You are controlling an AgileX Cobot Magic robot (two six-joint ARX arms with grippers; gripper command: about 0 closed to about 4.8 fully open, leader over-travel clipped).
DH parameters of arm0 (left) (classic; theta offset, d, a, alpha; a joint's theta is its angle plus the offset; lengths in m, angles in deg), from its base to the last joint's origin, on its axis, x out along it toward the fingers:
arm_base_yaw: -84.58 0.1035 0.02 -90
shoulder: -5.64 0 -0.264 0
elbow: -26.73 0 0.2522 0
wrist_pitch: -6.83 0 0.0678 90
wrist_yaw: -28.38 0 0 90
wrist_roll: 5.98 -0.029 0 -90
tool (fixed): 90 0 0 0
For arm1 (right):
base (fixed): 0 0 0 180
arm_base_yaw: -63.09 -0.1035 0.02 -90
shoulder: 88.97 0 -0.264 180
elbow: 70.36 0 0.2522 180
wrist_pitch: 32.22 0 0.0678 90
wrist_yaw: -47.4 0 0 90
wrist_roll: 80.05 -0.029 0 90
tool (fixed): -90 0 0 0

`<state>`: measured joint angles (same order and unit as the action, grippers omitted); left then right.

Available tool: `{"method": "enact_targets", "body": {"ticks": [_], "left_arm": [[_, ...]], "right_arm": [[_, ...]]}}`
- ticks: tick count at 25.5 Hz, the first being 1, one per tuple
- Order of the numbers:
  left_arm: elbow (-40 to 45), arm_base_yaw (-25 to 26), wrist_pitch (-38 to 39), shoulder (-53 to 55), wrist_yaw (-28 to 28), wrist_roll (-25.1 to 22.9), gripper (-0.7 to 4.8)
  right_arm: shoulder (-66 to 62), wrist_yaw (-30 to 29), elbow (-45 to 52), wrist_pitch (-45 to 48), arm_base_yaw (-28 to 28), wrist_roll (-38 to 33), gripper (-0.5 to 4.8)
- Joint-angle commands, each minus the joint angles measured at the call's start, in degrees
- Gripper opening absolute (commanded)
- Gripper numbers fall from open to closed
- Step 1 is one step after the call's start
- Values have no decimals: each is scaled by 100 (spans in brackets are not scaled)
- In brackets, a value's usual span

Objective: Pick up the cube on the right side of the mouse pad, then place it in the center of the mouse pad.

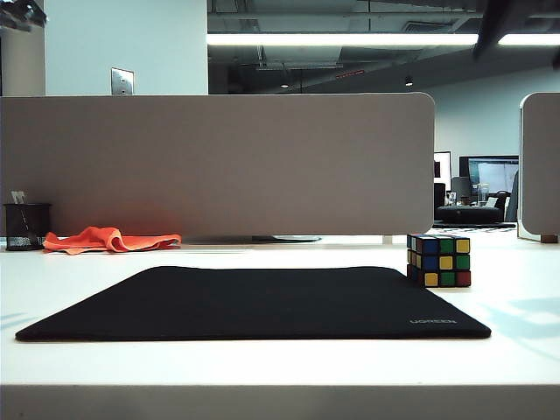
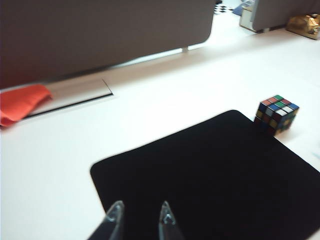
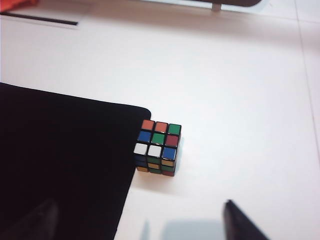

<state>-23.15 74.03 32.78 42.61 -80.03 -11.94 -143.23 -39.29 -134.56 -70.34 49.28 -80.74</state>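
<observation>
Cube (image 1: 438, 260) on the white tabletop (image 1: 262, 359) touching the mouse pad (image 1: 254, 302) at its far right corner, left gripper (image 2: 140, 220) hovering unclenched over the pad's near edge, right gripper (image 3: 140, 220) spread wide, empty, near the cube

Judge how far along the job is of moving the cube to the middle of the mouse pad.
Done: nothing yet. The cube sits on the table at the right edge of the mouse pad, whose centre is bare. In hand: the right hand hangs high, short of the cube, its jaws wide open and holding nothing; the left hand hovers over the pad's near edge, also holding nothing. Left: descend, grasp, lift, carry to the centre, release.
</observation>
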Motion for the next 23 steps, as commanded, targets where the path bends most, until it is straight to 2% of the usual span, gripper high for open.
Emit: {"method": "enact_targets", "body": {"ticks": [1,9,11,19,21,23], "left_arm": [[-26,9,-68,223,-136,61,142],[-221,15,-116,758,-81,61,166],[-313,15,-122,927,-79,61,195],[-494,15,-240,1279,-72,192,198],[-494,15,-240,1287,-70,199,220],[-494,15,-238,1287,-76,203,220]], "right_arm": [[-367,186,-186,153,-2,-278,479],[-1252,433,-461,236,-2,-507,479],[-1497,433,-535,234,-2,-560,479],[-2721,407,-1113,293,-2,-1027,479],[-3171,293,-1410,332,-2,-1178,479],[-3436,256,-1604,339,-4,-1178,479]]}}
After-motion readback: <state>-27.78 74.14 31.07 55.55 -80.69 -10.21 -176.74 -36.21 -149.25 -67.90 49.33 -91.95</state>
